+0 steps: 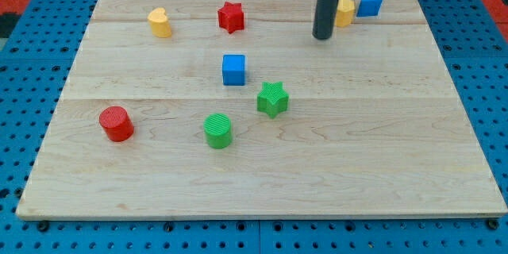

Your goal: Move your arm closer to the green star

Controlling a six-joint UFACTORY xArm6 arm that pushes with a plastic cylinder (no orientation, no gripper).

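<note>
- Your tip sits near the view's top, just beside a yellow block and close to a blue block
- There are no jaws here, only a dark rod
- The green star sits near the middle of the worktop, well apart from your tip
- Slide down and a bit to the view's left
- Stay to the right of the blue cube so you do not bump it
- Go slow near the star so it stays put
</note>
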